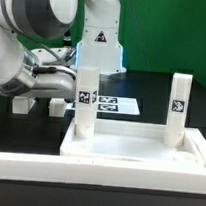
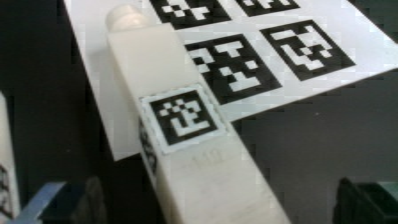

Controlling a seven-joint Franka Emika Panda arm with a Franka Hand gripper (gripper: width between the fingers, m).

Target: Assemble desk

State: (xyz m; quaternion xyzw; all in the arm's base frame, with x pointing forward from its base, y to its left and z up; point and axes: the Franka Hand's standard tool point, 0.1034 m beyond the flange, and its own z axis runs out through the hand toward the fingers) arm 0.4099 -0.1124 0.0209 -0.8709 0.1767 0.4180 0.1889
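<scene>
While the tool [image 2: 205, 198] is seen with its jaws spread wide, nothing is gripped: a tagged white leg [image 2: 183, 140] is framed between the fingertips [image 2: 43, 201], with a gap on either side. Behind that leg, the marker board [image 2: 267, 50] is seen flat on the black counter [image 2: 356, 140]. In the exterior view, the desk panel [image 1: 137, 152] is found toward five o'clock. A different leg [image 1: 85, 98] is stood upright at its ten o'clock corner, and a second leg [image 1: 178, 102] at its two o'clock corner.
</scene>
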